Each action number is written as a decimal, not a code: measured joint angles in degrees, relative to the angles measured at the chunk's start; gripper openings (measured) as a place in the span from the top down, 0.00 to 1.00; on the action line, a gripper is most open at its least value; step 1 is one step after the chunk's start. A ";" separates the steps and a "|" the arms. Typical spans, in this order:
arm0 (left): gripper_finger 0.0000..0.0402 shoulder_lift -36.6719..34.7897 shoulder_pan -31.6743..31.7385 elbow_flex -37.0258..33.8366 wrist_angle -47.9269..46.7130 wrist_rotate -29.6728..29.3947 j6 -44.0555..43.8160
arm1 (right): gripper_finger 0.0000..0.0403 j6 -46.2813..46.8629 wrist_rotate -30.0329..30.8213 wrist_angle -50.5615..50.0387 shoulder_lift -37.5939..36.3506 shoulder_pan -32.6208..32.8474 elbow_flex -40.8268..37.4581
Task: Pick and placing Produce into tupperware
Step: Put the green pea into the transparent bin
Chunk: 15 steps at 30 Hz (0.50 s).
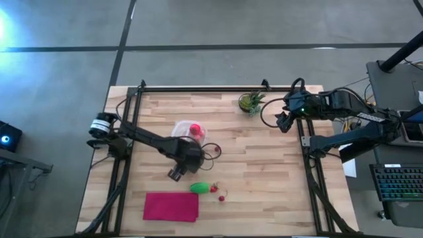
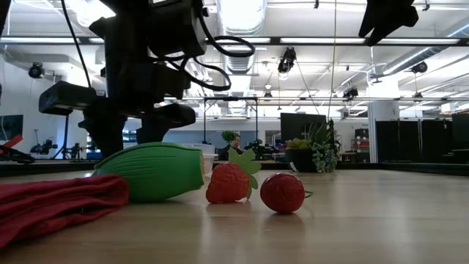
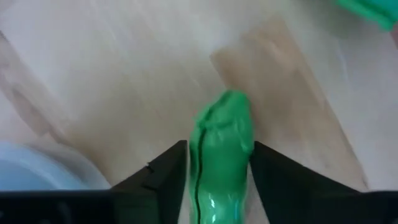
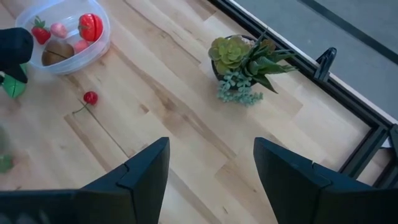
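Two arms share the table, and only the left gripper (image 1: 177, 173) is busy: it hangs above the left part of the wooden table (image 1: 264, 172), just in front of the tupperware (image 1: 188, 129), with its fingers (image 3: 163, 180) pressed against both sides of a green oblong piece (image 3: 221, 158), which it holds off the boards. The tupperware already contains a red tomato-like ball (image 4: 91, 27), a strawberry (image 4: 41, 31), a brown kiwi-like lump (image 4: 56, 53) and what seem to be two pink pieces, though they are too small to name. Left on the table near the front edge are a second green piece (image 1: 199, 188), a strawberry (image 2: 229, 183) just beside it and a cherry (image 2: 283, 193) beside that, all close to the magenta cloth (image 1: 171, 206). Another cherry (image 4: 90, 98) lies alone on the boards near the tupperware. The right gripper (image 1: 283, 121) waits at the far right corner by the potted plant (image 1: 251, 102), its fingers spread wide around nothing.
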 joint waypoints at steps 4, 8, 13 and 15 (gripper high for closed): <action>0.73 -0.12 0.22 0.06 0.02 0.15 0.00 | 0.44 -0.02 0.23 0.00 0.00 0.00 0.00; 0.78 -0.14 0.18 0.36 -0.19 0.28 -0.34 | 0.44 -0.08 0.38 0.00 0.00 0.01 0.00; 0.74 -2.07 0.11 3.20 -4.99 0.16 -2.20 | 0.44 -0.50 0.38 0.00 0.00 0.00 0.00; 0.71 -3.72 0.09 5.15 -9.21 -0.77 -5.39 | 0.44 -0.52 0.38 -0.04 0.00 0.02 0.00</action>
